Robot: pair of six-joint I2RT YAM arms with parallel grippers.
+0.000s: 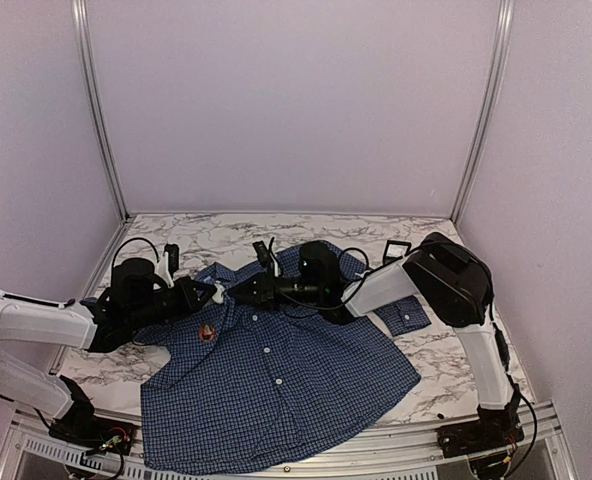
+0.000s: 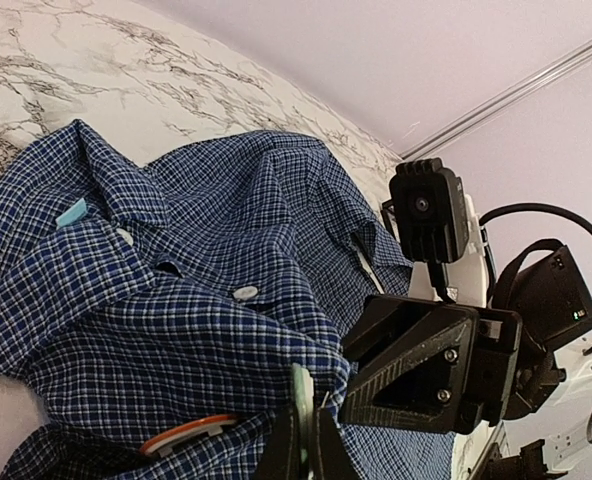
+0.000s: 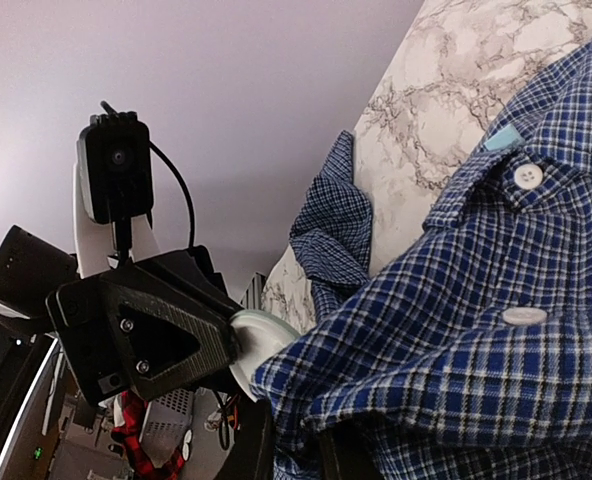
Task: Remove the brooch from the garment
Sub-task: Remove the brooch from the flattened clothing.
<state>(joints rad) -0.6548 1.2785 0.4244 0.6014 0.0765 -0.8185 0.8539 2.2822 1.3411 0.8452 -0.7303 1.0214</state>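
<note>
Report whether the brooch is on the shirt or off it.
On. The brooch sits on the front of the shirt; whether its pin is fastened, cannot tell.

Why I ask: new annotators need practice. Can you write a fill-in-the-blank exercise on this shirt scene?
1. The garment lies spread on a table with a ___-patterned top.
2. The garment's small buttons are ___ in colour.
3. The right claw pinches the garment at its ___ end, away from the hem, and the left claw holds a white disc.

Missing words: marble; white; collar.
</note>
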